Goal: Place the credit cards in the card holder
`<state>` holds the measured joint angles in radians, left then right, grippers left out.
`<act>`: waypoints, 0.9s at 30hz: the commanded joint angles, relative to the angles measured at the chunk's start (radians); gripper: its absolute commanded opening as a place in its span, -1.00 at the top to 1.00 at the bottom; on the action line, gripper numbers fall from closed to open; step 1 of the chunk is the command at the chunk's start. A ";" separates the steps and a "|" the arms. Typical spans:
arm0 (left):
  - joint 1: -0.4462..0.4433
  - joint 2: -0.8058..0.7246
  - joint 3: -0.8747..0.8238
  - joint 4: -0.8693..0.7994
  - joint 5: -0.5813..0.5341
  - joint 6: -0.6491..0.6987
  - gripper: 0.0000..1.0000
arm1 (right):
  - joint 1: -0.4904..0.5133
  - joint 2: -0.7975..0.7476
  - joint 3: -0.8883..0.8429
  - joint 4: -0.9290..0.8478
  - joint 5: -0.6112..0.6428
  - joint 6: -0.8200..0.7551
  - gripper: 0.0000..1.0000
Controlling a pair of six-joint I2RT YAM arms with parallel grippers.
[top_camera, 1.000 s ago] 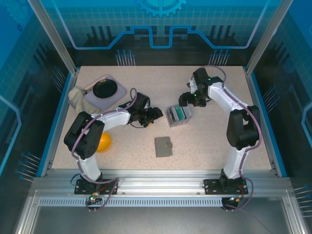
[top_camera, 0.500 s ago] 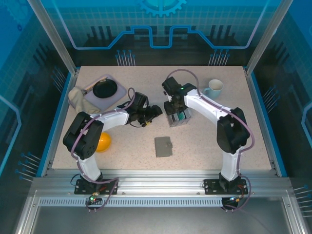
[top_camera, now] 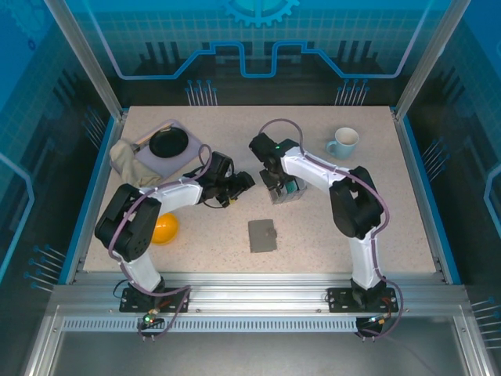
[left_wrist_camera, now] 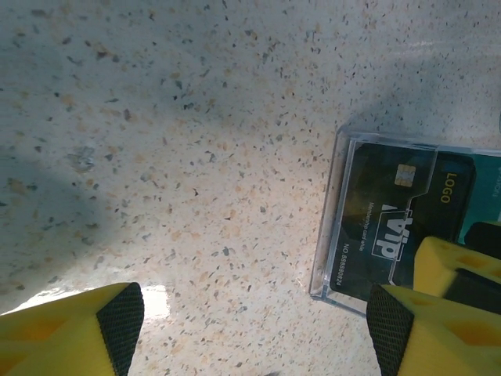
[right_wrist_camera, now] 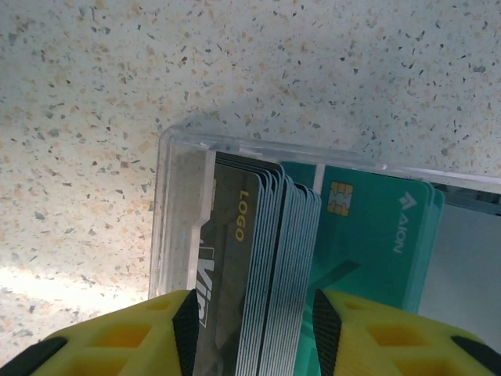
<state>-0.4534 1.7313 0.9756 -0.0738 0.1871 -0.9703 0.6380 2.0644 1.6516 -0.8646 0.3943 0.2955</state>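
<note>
Card holder (top_camera: 262, 235) lies flat and grey on the speckled table (top_camera: 329, 235), nearest the arm bases and apart from both grippers. To its left, a round yellow object (top_camera: 167, 228) sits partly under the left arm.

Farther in, the left gripper (top_camera: 241, 182) hangs just left of a clear box (top_camera: 293, 193). Its yellow fingers (left_wrist_camera: 63, 333) are spread wide with bare tabletop between them, and one finger stands in front of the box's near corner.

The right gripper (top_camera: 275, 180) reaches down into that box from above. The credit cards (right_wrist_camera: 262, 258) stand on edge inside, packed together. The gripper's black pads (right_wrist_camera: 325, 329) sit against either face of a dark stack, clamping it, while teal cards (right_wrist_camera: 368, 235) stand behind, outside the grip. The box's clear wall rises close beside the left pad.

The front dark card reads "LOGO" in yellow and "VIP" in white, with a small line starting "NO 8888". A teal card carries a gold chip and a word that looks like "AION".

Beyond, a pale mug (top_camera: 343, 142) stands far right. Far left, a lilac tray (top_camera: 190, 153) holds a black pan (top_camera: 168, 142), with a beige cloth (top_camera: 123, 157) against it.
</note>
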 commanded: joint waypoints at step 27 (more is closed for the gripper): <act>0.009 -0.056 -0.022 -0.030 -0.026 -0.019 -0.56 | 0.042 0.057 0.059 -0.047 0.120 0.003 0.07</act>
<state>-0.4534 1.7061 0.9619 -0.0776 0.1688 -0.9707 0.6865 2.1014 1.6817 -0.8906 0.5373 0.2909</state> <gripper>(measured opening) 0.780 0.462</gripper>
